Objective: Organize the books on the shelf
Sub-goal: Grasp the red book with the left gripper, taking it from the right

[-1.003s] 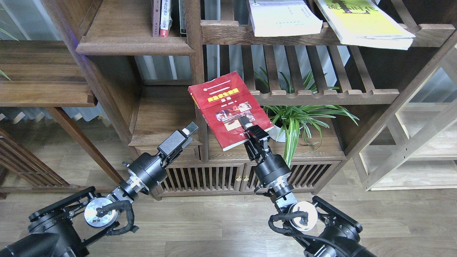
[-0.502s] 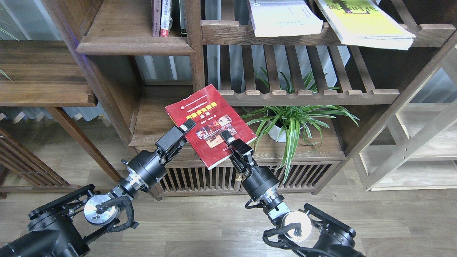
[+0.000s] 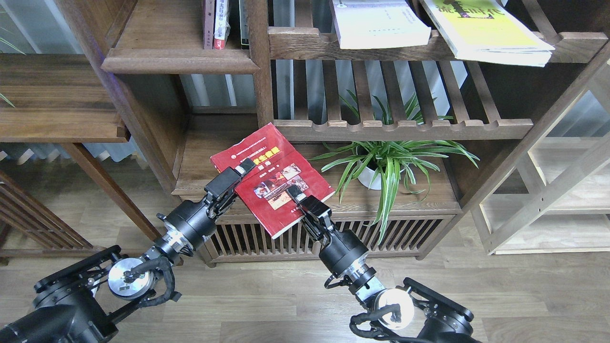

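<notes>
The dark red book (image 3: 274, 178) with a cover photo hangs tilted in the air in front of the bookcase's low ledge. My right gripper (image 3: 298, 195) is shut on its lower right edge. My left gripper (image 3: 243, 169) is at the book's left edge, one finger lying over the cover, jaws apart. The white book (image 3: 379, 26) and the yellow-green book (image 3: 486, 28) lie flat on the upper slatted rack. The shelf (image 3: 178, 59), a solid dark board with a moulded edge, is at the upper left.
A few upright books (image 3: 217, 24) stand at the shelf's right end. A potted spider plant (image 3: 386, 162) sits under the lower slatted rack (image 3: 405, 128). A slatted cabinet (image 3: 267, 238) is below my grippers. A pale shelving unit (image 3: 548, 200) stands at the right.
My right gripper has carried the red book down and to the left, away from the slatted rack. The book's left edge now sits under my left gripper's finger. The left arm barely shifted.
</notes>
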Available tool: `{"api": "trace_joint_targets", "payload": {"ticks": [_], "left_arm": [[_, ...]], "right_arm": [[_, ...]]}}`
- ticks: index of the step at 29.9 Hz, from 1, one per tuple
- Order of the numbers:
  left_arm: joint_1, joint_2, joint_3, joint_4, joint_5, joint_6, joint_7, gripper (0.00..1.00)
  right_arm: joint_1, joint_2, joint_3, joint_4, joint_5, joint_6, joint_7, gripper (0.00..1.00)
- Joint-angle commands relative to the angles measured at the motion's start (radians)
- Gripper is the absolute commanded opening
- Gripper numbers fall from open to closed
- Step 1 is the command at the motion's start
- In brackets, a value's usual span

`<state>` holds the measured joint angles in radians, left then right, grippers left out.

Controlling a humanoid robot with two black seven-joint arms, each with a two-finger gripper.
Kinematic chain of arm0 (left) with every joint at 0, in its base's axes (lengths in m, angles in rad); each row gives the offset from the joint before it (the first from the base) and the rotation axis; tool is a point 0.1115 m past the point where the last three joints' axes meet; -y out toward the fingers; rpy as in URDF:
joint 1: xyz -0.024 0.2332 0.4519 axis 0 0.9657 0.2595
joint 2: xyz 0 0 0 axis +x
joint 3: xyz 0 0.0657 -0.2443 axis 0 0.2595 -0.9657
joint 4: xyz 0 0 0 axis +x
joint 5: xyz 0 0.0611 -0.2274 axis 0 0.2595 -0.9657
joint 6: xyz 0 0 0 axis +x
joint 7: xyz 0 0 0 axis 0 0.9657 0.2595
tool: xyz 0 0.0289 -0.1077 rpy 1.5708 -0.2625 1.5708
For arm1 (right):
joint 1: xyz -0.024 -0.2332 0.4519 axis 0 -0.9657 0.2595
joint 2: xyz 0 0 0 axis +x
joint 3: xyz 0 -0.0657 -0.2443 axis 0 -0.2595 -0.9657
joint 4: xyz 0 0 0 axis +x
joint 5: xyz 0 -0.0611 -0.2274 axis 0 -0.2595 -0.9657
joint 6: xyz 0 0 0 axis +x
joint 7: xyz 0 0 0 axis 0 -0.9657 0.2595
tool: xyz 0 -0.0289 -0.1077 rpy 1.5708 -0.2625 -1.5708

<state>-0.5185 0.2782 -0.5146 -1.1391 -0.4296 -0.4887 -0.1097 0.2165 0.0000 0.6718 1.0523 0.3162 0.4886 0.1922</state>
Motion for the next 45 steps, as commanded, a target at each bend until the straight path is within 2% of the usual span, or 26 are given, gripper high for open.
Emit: {"api": "trace_joint_targets", "payload": {"ticks": [1, 13, 15, 17, 18, 20, 23, 25, 28, 30, 34, 36, 38, 45], "left_arm": [[0.0, -0.001, -0.001, 0.002, 0.0, 0.0, 0.002, 0.66], [0.008, -0.001, 0.004, 0.002, -0.001, 0.0, 0.013, 0.62], [0.011, -0.001, 0.002, 0.004, -0.003, 0.0, 0.012, 0.55], [0.012, 0.001, 0.002, 0.002, -0.005, 0.0, 0.005, 0.44], [0.015, 0.001, 0.002, 0.002, -0.009, 0.0, 0.001, 0.34], [0.015, -0.001, 0.002, 0.002, -0.024, 0.0, -0.001, 0.24], [0.015, -0.001, 0.004, -0.001, -0.034, 0.0, 0.004, 0.02], [0.014, -0.001, 0.013, -0.002, -0.034, 0.0, 0.011, 0.01], [0.014, -0.001, 0.019, -0.002, -0.026, 0.0, 0.013, 0.0], [0.014, -0.001, 0.021, -0.004, -0.023, 0.0, 0.013, 0.0], [0.014, 0.004, 0.022, -0.002, -0.014, 0.0, 0.013, 0.0], [0.012, 0.009, 0.021, -0.002, -0.002, 0.0, 0.013, 0.0], [0.012, 0.013, 0.021, -0.004, 0.003, 0.0, 0.013, 0.0], [0.014, 0.068, 0.005, -0.016, 0.032, 0.0, 0.013, 0.0]], "right_arm": [[0.0, 0.0, -0.001, 0.002, -0.002, 0.0, -0.002, 0.05], [0.003, 0.0, -0.031, 0.009, -0.005, 0.0, -0.005, 0.05], [0.001, 0.0, -0.031, 0.009, -0.006, 0.0, -0.013, 0.05], [0.001, 0.0, -0.031, 0.008, -0.008, 0.0, -0.017, 0.05], [0.001, 0.0, -0.031, 0.008, -0.006, 0.0, -0.017, 0.05], [0.003, 0.0, -0.031, 0.008, -0.008, 0.0, -0.017, 0.05], [0.001, 0.0, -0.031, 0.008, -0.009, 0.0, -0.017, 0.08], [0.001, 0.0, -0.031, 0.008, -0.012, 0.0, -0.017, 0.11], [0.0, 0.0, -0.031, 0.008, -0.016, 0.0, -0.019, 0.19], [-0.002, 0.0, -0.028, 0.006, -0.032, 0.0, -0.019, 0.3], [-0.029, 0.0, 0.0, 0.006, -0.08, 0.0, -0.019, 0.78], [-0.029, 0.0, 0.031, 0.006, -0.085, 0.0, -0.019, 0.9], [-0.029, 0.0, 0.057, 0.005, -0.085, 0.0, -0.019, 0.96], [-0.012, 0.0, 0.113, -0.011, -0.088, 0.0, -0.019, 0.98]]}}
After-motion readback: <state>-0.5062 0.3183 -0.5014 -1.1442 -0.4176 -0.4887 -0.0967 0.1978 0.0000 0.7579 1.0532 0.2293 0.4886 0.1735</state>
